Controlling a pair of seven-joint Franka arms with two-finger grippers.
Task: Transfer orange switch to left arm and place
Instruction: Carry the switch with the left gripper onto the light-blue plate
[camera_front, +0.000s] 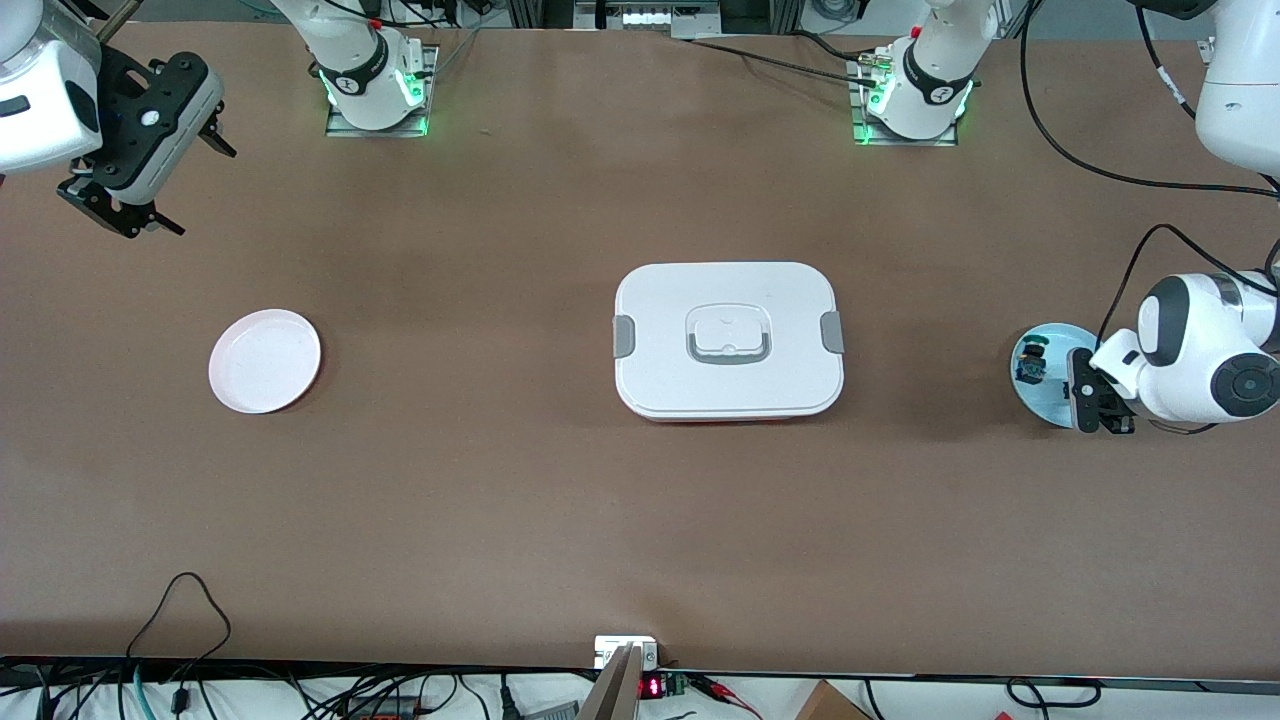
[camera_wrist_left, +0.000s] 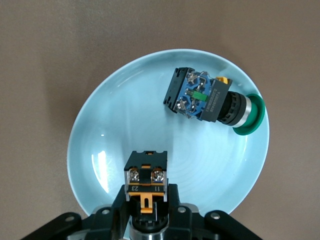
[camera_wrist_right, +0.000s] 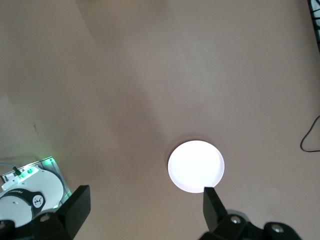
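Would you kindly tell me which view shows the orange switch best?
The left wrist view: the orange switch sits close up between the left gripper's fingers over the blue plate. In the front view the gripper hides it; the right wrist view misses it.

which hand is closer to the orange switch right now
Left. The left hand is down at the blue plate with its fingers around the orange switch. The right hand waits open in the air at the right arm's end, above the white plate.
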